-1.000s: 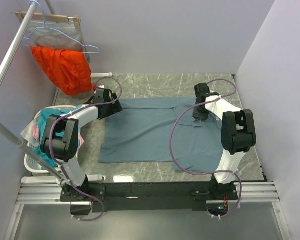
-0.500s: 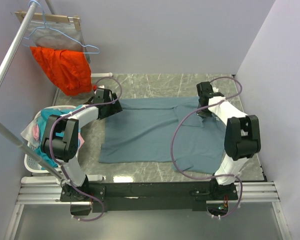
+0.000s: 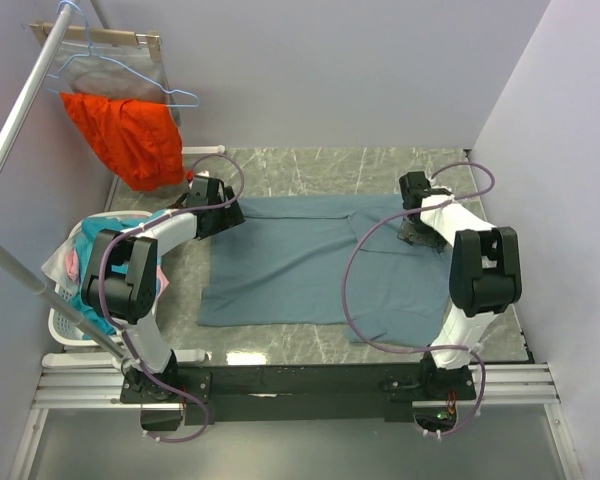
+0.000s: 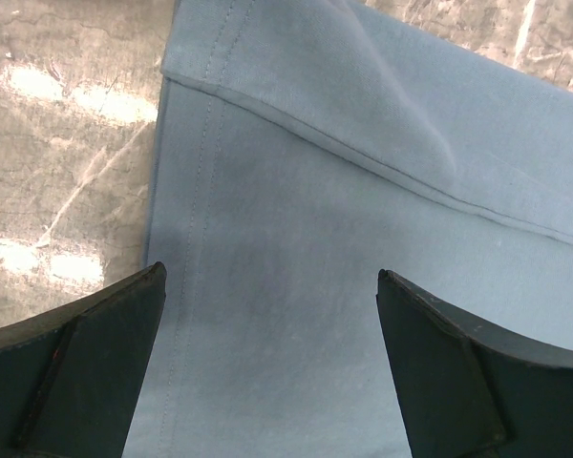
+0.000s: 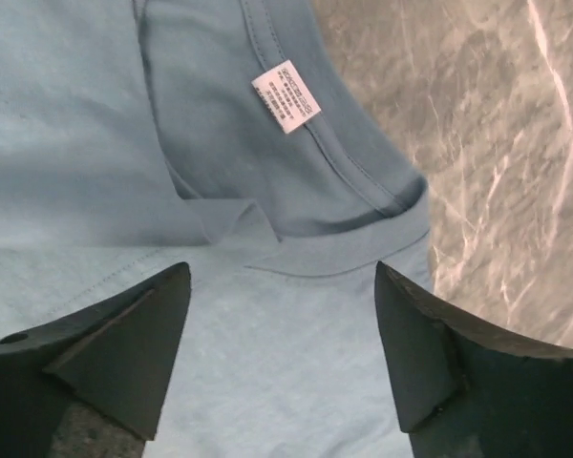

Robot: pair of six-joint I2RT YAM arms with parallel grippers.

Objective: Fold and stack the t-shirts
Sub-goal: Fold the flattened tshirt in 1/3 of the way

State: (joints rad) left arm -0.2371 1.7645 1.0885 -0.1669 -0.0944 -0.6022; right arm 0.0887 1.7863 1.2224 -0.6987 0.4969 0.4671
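Note:
A slate-blue t-shirt lies spread on the marble table, its upper part folded over. My left gripper is open over the shirt's far left hem corner, jaws wide above the stitched edge. My right gripper is open over the collar at the shirt's right side. The right wrist view shows the collar with its small white neck label just ahead of the open fingers. Neither gripper holds cloth.
A white laundry basket with mixed clothes stands at the left table edge. A bright orange garment and blue wire hangers hang on a rail at the back left. Bare marble lies behind the shirt.
My right gripper has moved a little to the right. The left arm has not moved.

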